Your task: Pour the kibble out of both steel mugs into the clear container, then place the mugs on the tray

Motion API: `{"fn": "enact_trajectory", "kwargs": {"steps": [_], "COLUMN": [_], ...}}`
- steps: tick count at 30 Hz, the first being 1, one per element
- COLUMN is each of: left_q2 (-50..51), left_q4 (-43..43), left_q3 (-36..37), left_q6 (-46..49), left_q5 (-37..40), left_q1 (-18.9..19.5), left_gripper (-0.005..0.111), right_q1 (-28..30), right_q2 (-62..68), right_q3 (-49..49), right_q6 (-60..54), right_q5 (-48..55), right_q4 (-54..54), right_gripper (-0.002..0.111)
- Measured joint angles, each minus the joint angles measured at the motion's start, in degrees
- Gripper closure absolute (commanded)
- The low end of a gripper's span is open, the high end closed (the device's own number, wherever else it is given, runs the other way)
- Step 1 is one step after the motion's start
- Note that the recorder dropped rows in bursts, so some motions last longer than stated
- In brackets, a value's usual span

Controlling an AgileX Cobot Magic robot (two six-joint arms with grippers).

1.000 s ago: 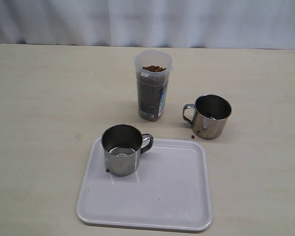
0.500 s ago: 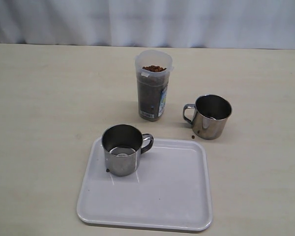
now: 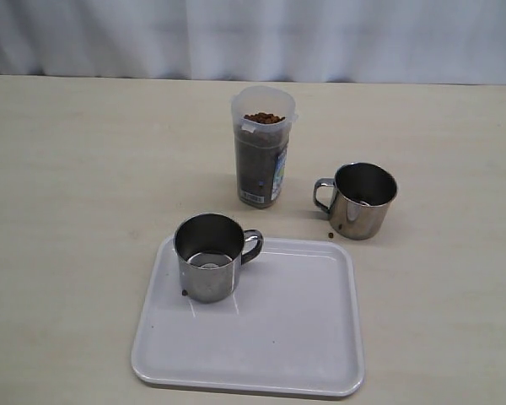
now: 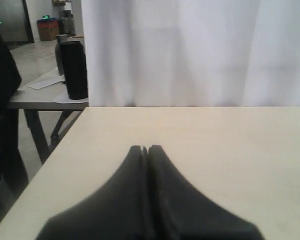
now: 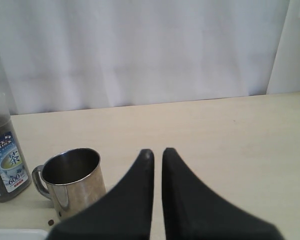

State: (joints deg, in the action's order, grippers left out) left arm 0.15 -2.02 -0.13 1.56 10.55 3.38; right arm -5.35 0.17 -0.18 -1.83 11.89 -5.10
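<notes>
Steel mug (image 3: 207,257) stood empty at the far left of the tray (image 3: 295,337), evidently already delivered, while the second mug (image 3: 363,200) sat on the worktop (image 3: 84,169) just right of the container (image 3: 260,169) holding the kibble (image 3: 264,118), and the left fingers (image 4: 132,180) and right fingers (image 5: 137,190) were clenched on nothing.

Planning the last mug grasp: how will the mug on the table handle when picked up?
The table mug looks empty, so probably light. Its mirror-like steel wall is likely slippery to grip; the handle, facing the container, may give a surer hold. Short and wide, it seems unlikely to tip, though a push could slide it.
</notes>
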Motion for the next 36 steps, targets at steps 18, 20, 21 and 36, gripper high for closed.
{"fn": "enact_trajectory", "kwargs": {"steps": [18,20,21,36], "left_q2": [0.0,0.0,0.0,0.0], "left_q4": [0.5,1.1,1.6,2.5], "left_q3": [0.0,0.0,0.0,0.0], "left_q6": [0.0,0.0,0.0,0.0], "left_q5": [0.1,0.1,0.1,0.3], "left_q1": [-4.3,-4.3,-4.3,-4.3], "left_gripper": [0.107,0.107,0.107,0.107], "right_q1": [0.0,0.0,0.0,0.0], "right_q2": [0.0,0.0,0.0,0.0], "right_q3": [0.0,0.0,0.0,0.0], "right_q6": [0.0,0.0,0.0,-4.4], "right_q5": [0.0,0.0,0.0,0.0], "right_q4": [0.0,0.0,0.0,2.9], "right_gripper": [0.104,0.104,0.104,0.104]}}
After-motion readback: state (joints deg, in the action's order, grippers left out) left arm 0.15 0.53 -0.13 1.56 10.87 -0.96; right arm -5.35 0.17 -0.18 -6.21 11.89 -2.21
